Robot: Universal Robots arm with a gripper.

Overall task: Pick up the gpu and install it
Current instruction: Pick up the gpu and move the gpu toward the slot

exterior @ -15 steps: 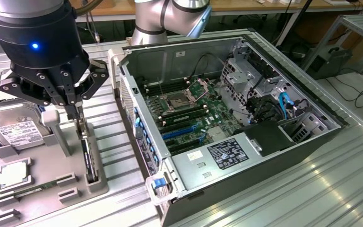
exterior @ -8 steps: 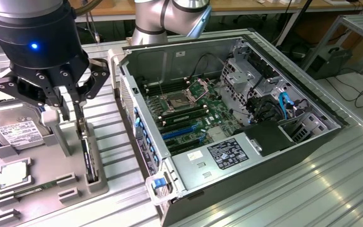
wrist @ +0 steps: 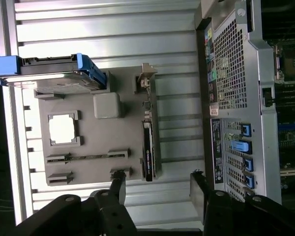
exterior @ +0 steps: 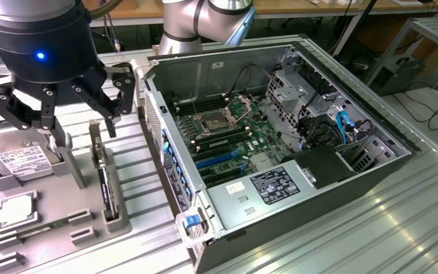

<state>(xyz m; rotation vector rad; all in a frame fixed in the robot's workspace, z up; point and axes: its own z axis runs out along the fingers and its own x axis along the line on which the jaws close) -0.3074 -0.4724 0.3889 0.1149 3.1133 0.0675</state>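
Observation:
The gpu stands edge-on in a slot of the grey holder tray at the exterior view's left, a thin dark card with a metal bracket at its far end. In the wrist view the gpu is a dark strip along the tray's edge. My gripper hangs open above the far part of the tray, over the card's bracket end and apart from it. Its two black fingers straddle the card's line with nothing between them; the gripper touches nothing.
The open computer case lies at the exterior view's right, motherboard up, with blue expansion slots. On the tray are a silver hard drive, a square processor and a narrow memory stick. The case's perforated wall is close beside the tray.

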